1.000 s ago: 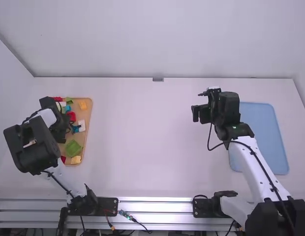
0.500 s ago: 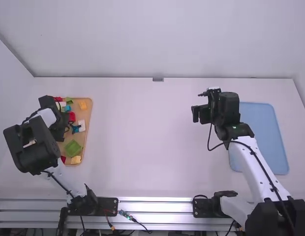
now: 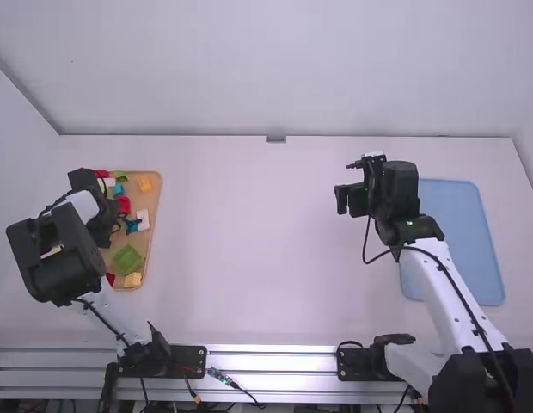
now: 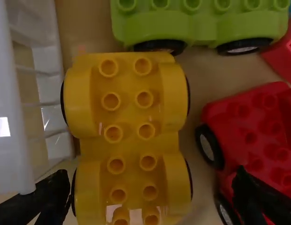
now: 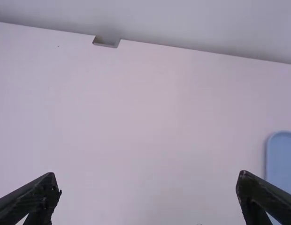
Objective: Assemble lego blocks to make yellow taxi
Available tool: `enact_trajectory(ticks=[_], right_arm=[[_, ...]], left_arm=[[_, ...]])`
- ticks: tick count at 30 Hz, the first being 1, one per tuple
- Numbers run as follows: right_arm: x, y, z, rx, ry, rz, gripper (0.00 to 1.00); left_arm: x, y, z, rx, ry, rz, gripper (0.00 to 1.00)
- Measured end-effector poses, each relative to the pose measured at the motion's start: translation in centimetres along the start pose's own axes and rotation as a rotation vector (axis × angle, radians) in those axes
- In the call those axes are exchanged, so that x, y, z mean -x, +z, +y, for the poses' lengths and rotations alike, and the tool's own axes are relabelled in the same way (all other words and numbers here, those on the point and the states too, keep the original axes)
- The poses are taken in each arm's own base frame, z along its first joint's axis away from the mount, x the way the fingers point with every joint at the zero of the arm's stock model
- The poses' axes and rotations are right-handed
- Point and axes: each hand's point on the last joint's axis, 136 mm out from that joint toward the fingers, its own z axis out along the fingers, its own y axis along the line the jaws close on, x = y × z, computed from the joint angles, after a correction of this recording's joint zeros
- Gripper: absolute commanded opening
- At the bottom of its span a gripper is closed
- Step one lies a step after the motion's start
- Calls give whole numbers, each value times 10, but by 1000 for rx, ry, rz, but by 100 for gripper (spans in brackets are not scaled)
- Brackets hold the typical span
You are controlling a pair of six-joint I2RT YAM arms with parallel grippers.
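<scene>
While the yellow base (image 4: 131, 145) lies on the left tray (image 3: 146, 200) under my left gripper (image 4: 150, 197), fingers parted, I'd pinch its waist; the plastic should be light, stiff, slightly slippery, wheels apt to roll; my right gripper (image 5: 149, 180) hangs open, empty.

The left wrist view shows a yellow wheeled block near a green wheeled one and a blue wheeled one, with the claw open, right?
Not quite: the second neighbour is red, not blue. The left wrist view shows a red wheeled block and a green wheeled block near the yellow wheeled block, and the left gripper is open.
</scene>
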Motion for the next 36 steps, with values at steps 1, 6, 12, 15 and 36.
enact_trajectory(ticks=[1,6,12,15,36], right_arm=[[0,0,0,0,-1,0,99],[0,0,0,0,-5,0,99],[0,0,0,0,-20,2,99],[-2,0,0,0,-22,7,99],[-2,-1,-8,-16,-11,7,99]], left_arm=[[-2,2,2,3,1,1,89],[-4,3,6,15,4,4,88],[-7,3,15,46,7,23,79],[-4,3,12,36,2,11,82],[2,10,7,-7,25,-41,34]])
